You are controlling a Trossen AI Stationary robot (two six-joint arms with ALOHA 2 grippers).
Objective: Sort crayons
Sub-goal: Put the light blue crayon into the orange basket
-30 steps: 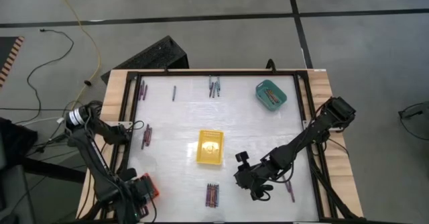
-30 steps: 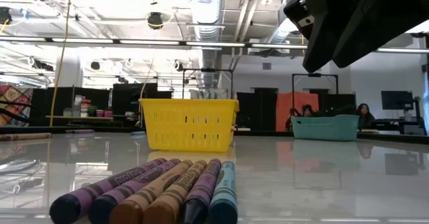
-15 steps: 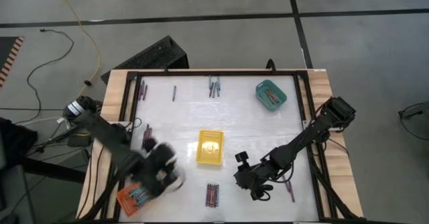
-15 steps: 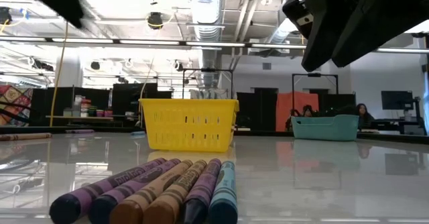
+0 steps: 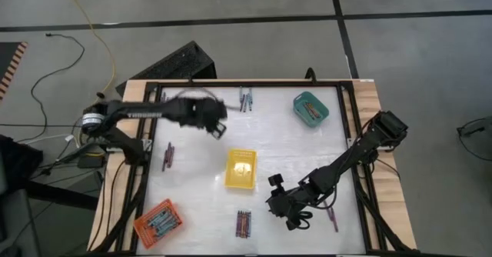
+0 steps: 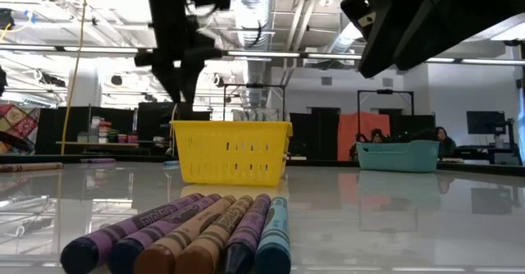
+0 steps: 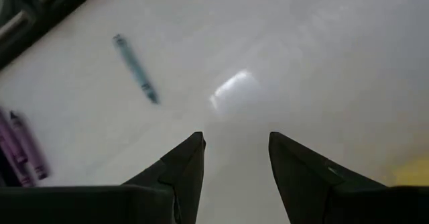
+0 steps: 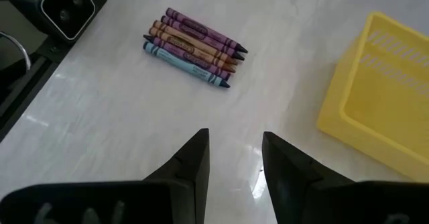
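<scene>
Left gripper (image 5: 217,125) has swung from the orange tray (image 5: 157,221) to beyond the yellow tray (image 5: 241,169), fingers apart, empty. Right gripper (image 5: 286,213), apart, sits nearer the crayons (image 5: 243,224), their long axis roughly crosswise to it.

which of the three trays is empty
The yellow tray in the table's middle: its floor shows bare, while the teal tray and orange tray hold crayons.

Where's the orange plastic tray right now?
In the high view, the orange plastic tray sits at the table's near left corner, holding several crayons, left of the loose crayon bundle and away from both grippers.
</scene>
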